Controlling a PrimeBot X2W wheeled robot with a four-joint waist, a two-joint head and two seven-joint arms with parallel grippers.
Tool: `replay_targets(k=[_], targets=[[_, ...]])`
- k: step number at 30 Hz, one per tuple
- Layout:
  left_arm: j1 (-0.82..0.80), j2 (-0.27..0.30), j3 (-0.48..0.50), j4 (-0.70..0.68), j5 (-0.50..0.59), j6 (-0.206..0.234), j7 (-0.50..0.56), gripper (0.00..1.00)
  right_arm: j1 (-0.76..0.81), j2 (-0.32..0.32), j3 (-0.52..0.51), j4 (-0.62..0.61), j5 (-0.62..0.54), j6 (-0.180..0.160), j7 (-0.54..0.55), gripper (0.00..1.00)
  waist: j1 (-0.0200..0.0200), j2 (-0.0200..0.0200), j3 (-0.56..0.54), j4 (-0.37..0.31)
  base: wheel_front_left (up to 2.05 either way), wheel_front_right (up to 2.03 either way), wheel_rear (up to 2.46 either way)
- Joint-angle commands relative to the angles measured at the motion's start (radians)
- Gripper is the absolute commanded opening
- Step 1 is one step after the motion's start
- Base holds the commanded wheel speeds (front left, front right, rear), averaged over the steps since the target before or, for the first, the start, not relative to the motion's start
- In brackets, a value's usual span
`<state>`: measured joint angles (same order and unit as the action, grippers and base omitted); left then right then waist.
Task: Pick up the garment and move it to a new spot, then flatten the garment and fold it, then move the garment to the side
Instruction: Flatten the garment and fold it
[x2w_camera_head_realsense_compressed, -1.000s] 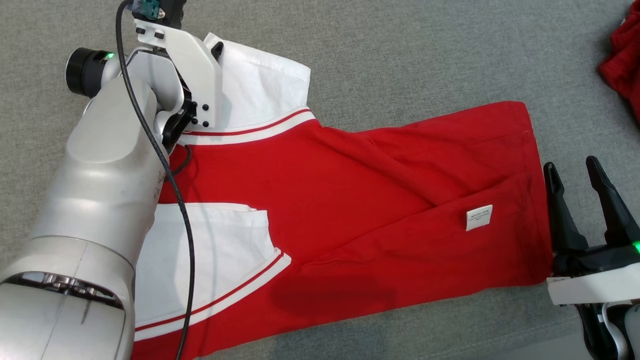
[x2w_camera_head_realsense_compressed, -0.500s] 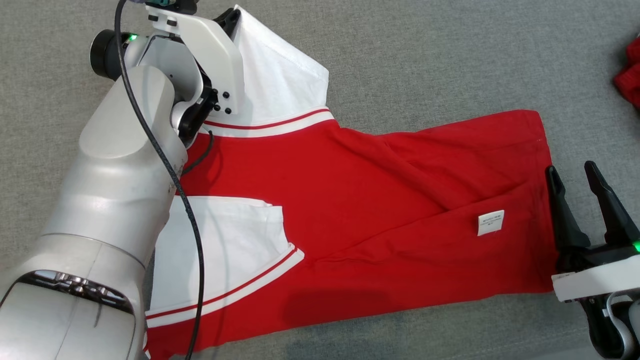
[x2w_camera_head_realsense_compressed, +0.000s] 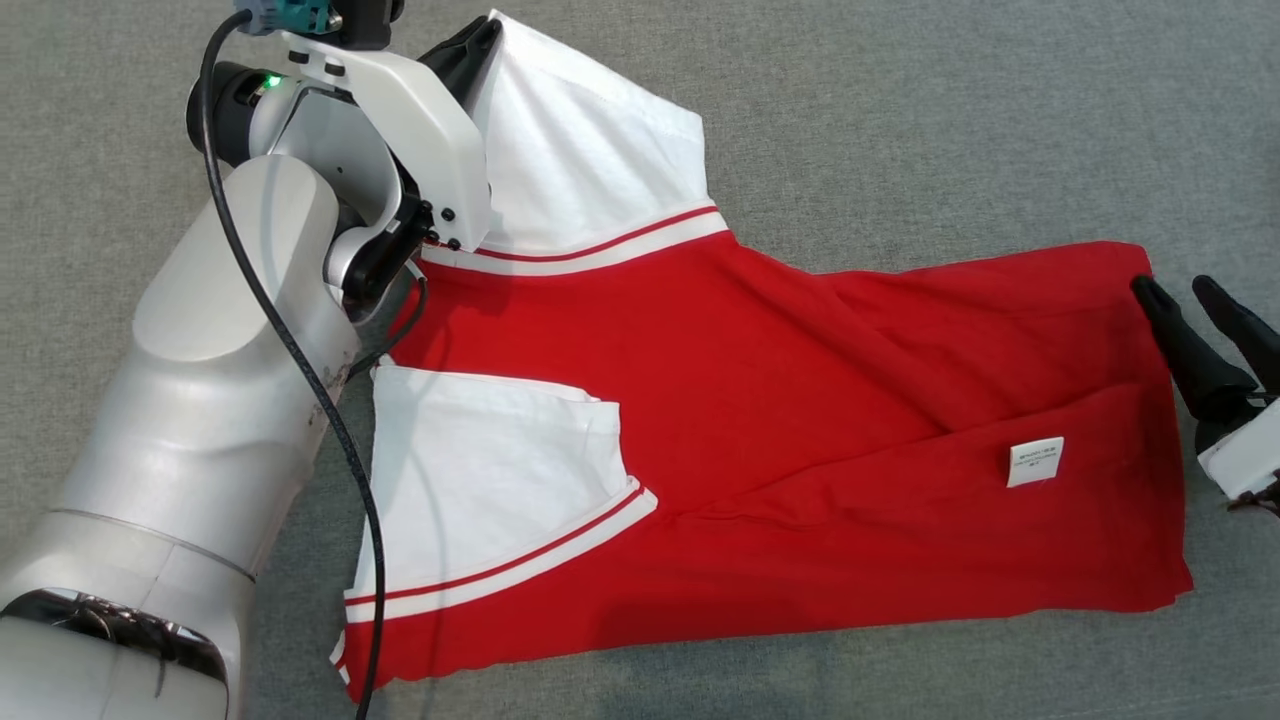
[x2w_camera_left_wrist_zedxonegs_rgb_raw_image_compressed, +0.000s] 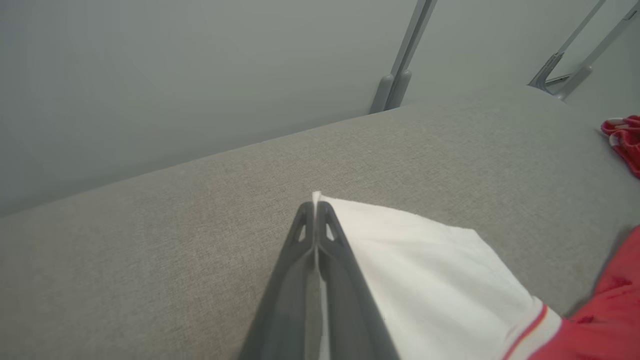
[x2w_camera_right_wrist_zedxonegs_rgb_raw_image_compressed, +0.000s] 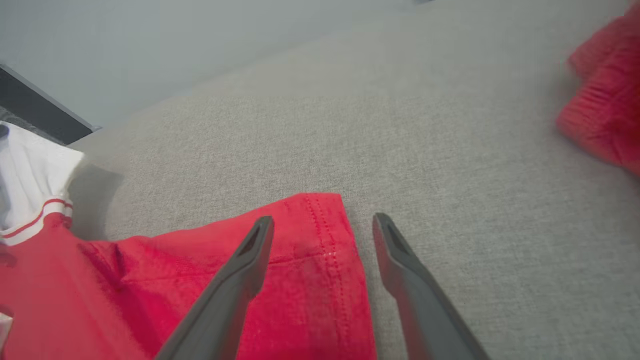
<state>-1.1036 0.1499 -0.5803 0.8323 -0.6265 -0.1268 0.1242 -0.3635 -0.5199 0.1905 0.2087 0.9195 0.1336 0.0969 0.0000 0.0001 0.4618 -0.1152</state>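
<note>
While your left gripper (x2w_camera_left_wrist_zedxonegs_rgb_raw_image_compressed: 316, 212) clamps shut on the tip of the garment's (x2w_camera_head_realsense_compressed: 800, 400) white sleeve (x2w_camera_left_wrist_zedxonegs_rgb_raw_image_compressed: 425, 270), your right gripper (x2w_camera_right_wrist_zedxonegs_rgb_raw_image_compressed: 323, 220) stands wide, straddling the red hem corner (x2w_camera_right_wrist_zedxonegs_rgb_raw_image_compressed: 325, 207) without gripping it; the garment lies spread on the grey surface (x2w_camera_head_realsense_compressed: 900, 100) between both grippers.

looks like a robot test lab, wide grey fabric-covered surface (x2w_camera_head_realsense_compressed: 900, 120), bare grey wall (x2w_camera_left_wrist_zedxonegs_rgb_raw_image_compressed: 150, 75), metal frame struts (x2w_camera_left_wrist_zedxonegs_rgb_raw_image_compressed: 400, 60)
</note>
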Motion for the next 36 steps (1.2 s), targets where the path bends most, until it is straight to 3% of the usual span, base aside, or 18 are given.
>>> replay_targets(k=[1,11,12,13,14,16,24,36], targets=[[-0.003,0.039,0.018,-0.044,-0.011,-0.004,0.007,0.0,-0.008,-0.04,0.013,-0.013,0.027,-0.003,0.039,1.0,0.0,-0.0001,0.0,0.009,0.0,0.0,0.0],[0.036,0.069,0.017,-0.151,-0.031,0.012,0.041,0.0,-0.042,-0.048,0.02,0.059,0.076,-0.003,0.154,1.0,0.0,-0.0001,0.0,0.041,0.0,0.0,0.0],[0.039,0.072,0.017,-0.16,-0.032,0.015,0.044,0.0,-0.043,-0.043,0.021,0.064,0.081,-0.003,0.161,0.9,0.0,-0.0001,0.0,0.043,0.0,0.0,0.0],[0.042,0.075,0.017,-0.169,-0.034,0.017,0.048,0.0,-0.043,-0.042,0.023,0.065,0.082,-0.003,0.167,0.71,0.0,-0.0001,0.0,0.044,0.0,0.0,0.0],[0.045,0.077,0.018,-0.178,-0.036,0.02,0.052,0.0,-0.044,-0.04,0.026,0.064,0.085,-0.003,0.171,0.42,0.0,-0.0001,0.001,0.045,0.0,0.0,0.0],[0.054,0.084,0.019,-0.203,-0.041,0.024,0.057,0.0,-0.048,-0.046,0.039,0.049,0.081,-0.003,0.169,0.0,0.0,-0.0001,0.0,0.048,0.0,0.0,0.0],[0.055,0.118,0.03,-0.253,-0.025,0.03,-0.007,0.0,-0.114,-0.055,0.049,0.061,0.043,-0.003,0.087,0.0,0.0,-0.0001,-0.009,0.047,0.0,0.0,0.0],[-0.031,0.135,0.048,-0.235,0.024,0.037,-0.165,0.0,-0.34,-0.044,0.137,0.187,0.074,-0.003,0.015,0.0,0.0,-0.0001,0.004,0.063,0.0,0.0,0.0]])
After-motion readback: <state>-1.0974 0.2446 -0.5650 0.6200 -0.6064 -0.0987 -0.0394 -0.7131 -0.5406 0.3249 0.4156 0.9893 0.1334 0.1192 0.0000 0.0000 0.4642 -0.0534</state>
